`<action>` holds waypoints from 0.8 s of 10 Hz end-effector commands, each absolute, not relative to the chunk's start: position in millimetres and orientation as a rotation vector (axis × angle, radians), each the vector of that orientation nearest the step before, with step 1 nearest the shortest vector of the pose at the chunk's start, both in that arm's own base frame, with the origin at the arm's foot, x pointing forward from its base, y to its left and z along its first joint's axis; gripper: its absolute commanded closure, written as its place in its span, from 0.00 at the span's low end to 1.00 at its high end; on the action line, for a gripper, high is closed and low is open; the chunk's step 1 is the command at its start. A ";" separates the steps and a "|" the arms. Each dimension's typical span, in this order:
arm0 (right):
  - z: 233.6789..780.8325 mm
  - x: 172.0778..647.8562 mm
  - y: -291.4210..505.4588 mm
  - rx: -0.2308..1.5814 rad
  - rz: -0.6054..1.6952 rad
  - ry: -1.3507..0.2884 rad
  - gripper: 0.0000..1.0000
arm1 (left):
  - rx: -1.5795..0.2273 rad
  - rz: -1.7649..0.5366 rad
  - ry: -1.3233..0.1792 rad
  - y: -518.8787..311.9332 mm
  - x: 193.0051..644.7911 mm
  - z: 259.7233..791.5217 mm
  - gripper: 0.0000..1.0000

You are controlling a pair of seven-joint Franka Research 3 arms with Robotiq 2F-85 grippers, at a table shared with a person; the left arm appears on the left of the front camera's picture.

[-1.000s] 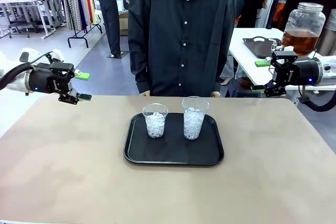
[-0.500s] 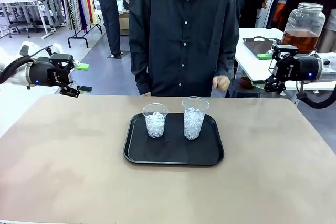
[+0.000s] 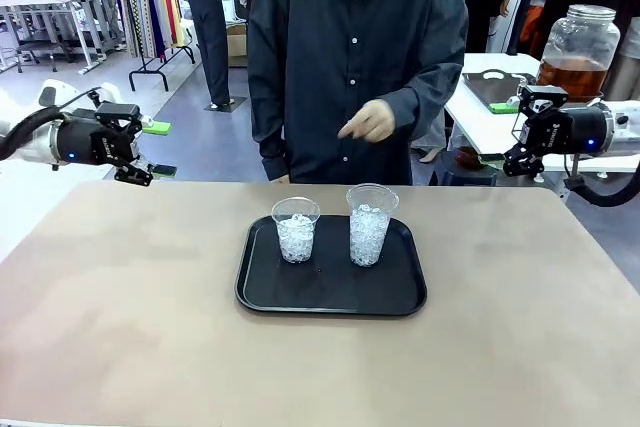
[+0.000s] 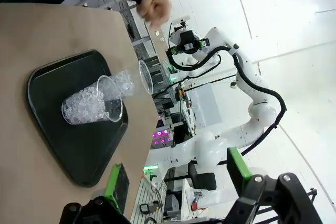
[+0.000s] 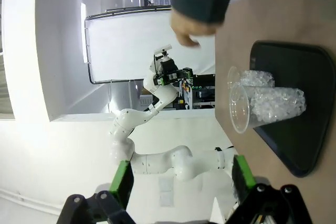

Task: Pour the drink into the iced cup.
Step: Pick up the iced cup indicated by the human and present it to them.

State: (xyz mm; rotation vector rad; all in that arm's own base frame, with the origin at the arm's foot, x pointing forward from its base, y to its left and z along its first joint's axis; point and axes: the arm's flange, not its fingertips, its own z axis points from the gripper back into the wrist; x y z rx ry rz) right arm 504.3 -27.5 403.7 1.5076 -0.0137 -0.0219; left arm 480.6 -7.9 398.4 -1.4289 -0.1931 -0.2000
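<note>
My left tool (image 3: pixel 158 149) hangs off the far left corner of the surface (image 3: pixel 120 327), its two fingers spread wide with nothing between them. In the left wrist view the same tool (image 4: pixel 177 177) shows its green pads well apart. My right tool (image 3: pixel 507 139) hangs off the far right corner. It is also spread and empty, and the right wrist view shows that tool (image 5: pixel 182 179) with a wide gap between its pads.

The drink (image 3: pixel 568 79) is amber-brown and sits in the lower part of a large clear jar (image 3: pixel 578 47) with a silver lid (image 3: pixel 590 13). The jar is at the far right, just beyond my right tool. My arm hides its base.

A black tray (image 3: pixel 330 292) lies in the middle of the surface. Two clear cups stand upright on it, side by side and apart, both filled with ice. The shorter cup (image 3: pixel 296 230) is on the left and the taller cup (image 3: pixel 370 225) is on the right.

A person (image 3: pixel 350 57) in a dark shirt stands at the far edge. One hand (image 3: pixel 369 120) is raised in front of the body, above and beyond the taller cup, touching nothing.
</note>
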 end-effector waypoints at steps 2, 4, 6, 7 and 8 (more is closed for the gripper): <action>404.1 504.4 -27.4 1.508 -0.021 -0.016 0.00 | -1.427 -0.200 -0.191 -7.1 479.8 398.1 0.00; 404.1 504.4 -27.4 1.508 -0.021 -0.016 0.00 | -1.427 -0.200 -0.191 -7.1 479.8 398.1 0.00; 404.1 504.4 -27.4 1.508 -0.021 -0.016 0.00 | -1.427 -0.200 -0.191 -7.1 479.8 398.1 0.00; 404.1 504.4 -27.4 1.508 -0.021 -0.016 0.00 | -1.427 -0.200 -0.191 -7.1 479.8 398.1 0.00; 404.1 504.4 -27.4 1.508 -0.021 -0.016 0.00 | -1.427 -0.200 -0.191 -7.1 479.8 398.1 0.00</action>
